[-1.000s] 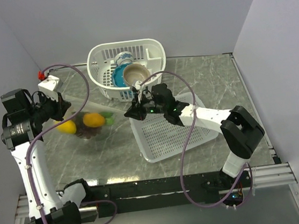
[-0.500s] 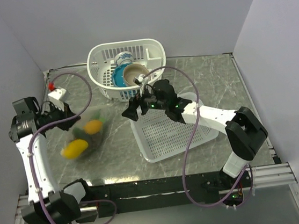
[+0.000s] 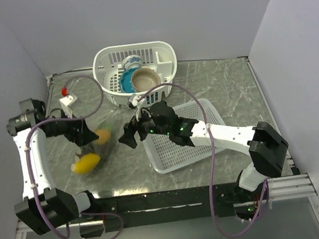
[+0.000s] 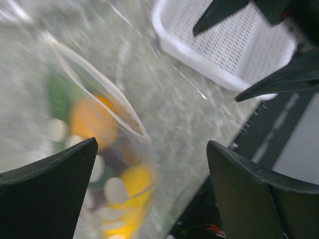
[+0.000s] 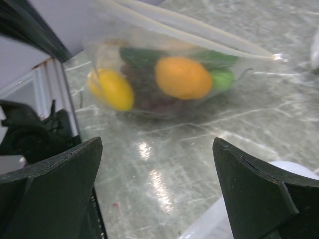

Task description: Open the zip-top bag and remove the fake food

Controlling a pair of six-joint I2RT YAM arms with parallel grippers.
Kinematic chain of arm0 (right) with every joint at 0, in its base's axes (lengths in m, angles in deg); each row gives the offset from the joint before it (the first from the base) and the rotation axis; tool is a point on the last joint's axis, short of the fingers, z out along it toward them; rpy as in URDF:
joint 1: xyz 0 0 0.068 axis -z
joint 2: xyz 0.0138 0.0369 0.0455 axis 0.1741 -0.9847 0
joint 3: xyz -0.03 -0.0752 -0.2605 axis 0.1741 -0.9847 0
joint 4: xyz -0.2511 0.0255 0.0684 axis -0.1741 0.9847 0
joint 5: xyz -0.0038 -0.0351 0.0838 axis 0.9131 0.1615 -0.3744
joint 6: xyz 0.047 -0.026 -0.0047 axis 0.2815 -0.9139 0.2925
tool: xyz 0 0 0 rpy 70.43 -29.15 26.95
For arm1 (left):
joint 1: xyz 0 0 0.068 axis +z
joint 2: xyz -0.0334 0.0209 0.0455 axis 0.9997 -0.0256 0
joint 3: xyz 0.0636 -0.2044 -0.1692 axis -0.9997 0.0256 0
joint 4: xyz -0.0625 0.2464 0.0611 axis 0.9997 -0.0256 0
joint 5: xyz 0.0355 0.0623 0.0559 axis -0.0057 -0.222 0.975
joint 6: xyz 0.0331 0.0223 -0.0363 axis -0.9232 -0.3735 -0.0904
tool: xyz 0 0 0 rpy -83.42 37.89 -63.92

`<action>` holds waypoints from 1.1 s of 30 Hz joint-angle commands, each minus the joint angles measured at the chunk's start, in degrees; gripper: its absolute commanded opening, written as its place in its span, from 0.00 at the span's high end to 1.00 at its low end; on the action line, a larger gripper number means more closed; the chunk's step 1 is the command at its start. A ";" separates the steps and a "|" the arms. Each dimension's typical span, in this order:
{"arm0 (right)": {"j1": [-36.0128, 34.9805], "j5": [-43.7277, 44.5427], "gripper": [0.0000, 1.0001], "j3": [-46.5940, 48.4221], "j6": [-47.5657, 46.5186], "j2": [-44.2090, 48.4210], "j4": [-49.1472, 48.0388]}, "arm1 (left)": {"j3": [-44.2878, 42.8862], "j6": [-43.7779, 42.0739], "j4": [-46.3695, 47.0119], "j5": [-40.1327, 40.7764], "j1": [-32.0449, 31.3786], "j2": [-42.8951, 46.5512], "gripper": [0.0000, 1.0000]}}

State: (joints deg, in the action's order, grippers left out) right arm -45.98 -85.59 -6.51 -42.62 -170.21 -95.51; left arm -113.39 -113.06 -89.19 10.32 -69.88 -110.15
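The zip-top bag (image 3: 92, 150) lies on the marble table at the left, and neither gripper holds it. Through its clear plastic the fake food shows: a yellow fruit (image 3: 86, 163), an orange fruit (image 3: 101, 136), green pieces (image 5: 222, 77) and dark grapes (image 5: 149, 97). Its whitish zip strip (image 5: 199, 34) runs along the far edge in the right wrist view. My left gripper (image 3: 84, 134) hovers open well above the bag's far side. My right gripper (image 3: 128, 137) stands open to the right of the bag, apart from it.
A white rectangular basket (image 3: 109, 79) at the back holds a blue bowl (image 3: 127, 83) and a brown bowl (image 3: 146, 79). A flat white mesh tray (image 3: 177, 149) lies right of the bag, under the right arm. Walls close the left, back and right sides.
Both grippers opened and let go of the bag, which dropped from between them onto the table. The left gripper swung nearer and rightward; the right gripper moved left and nearer.
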 commanded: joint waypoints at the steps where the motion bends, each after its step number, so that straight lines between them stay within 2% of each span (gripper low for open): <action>1: 0.90 4.83 0.00 2.18 -1.47 -1.46 -0.44 | -13.61 6.84 -2.04 -1.66 -0.02 4.64 0.01; 3: 1.43 5.71 0.00 2.89 -2.43 -2.09 -0.08 | -16.89 9.91 -1.69 0.89 0.06 5.87 0.01; 6: 3.53 6.16 0.00 5.17 -2.88 -4.10 0.27 | -17.44 13.96 3.04 11.50 1.03 7.72 0.01; 7: 4.32 5.37 0.00 7.18 -2.61 -5.59 0.79 | -12.38 14.75 6.10 14.84 1.55 8.33 0.01; 8: 5.37 4.67 0.00 7.98 -2.09 -6.21 0.45 | -8.85 16.24 12.22 22.27 2.87 9.65 0.01; 11: 5.82 4.92 0.00 11.50 -1.47 -8.85 -0.87 | 5.47 14.77 21.65 33.46 6.03 9.66 0.01; 13: 5.82 5.10 0.00 14.56 -1.12 -11.13 -1.04 | 14.15 13.79 25.10 38.32 7.53 8.35 0.01; 15: 5.74 4.58 0.00 16.07 -0.15 -12.72 -1.75 | 18.67 12.47 29.48 42.89 9.64 5.71 0.01; 16: 5.82 4.23 0.00 17.56 0.11 -14.12 -2.10 | 21.91 12.21 30.82 43.44 10.43 4.92 0.01; 19: 5.82 2.82 0.00 20.02 1.52 -16.94 -2.19 | 24.23 11.68 31.01 40.73 11.76 2.63 0.01; 25: 5.21 1.76 0.00 20.73 0.65 -19.40 -1.76 | 20.28 13.52 25.57 28.96 11.14 1.14 0.01; 33: 2.83 4.22 0.00 18.45 -1.12 -17.91 -2.98 | 20.62 13.53 22.30 19.72 8.86 0.61 0.01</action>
State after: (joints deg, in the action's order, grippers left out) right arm -42.39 -82.36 11.87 -42.78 -190.19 -95.21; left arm -92.34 -100.01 -64.19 37.70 -59.85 -109.76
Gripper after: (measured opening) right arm 0.999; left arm 0.993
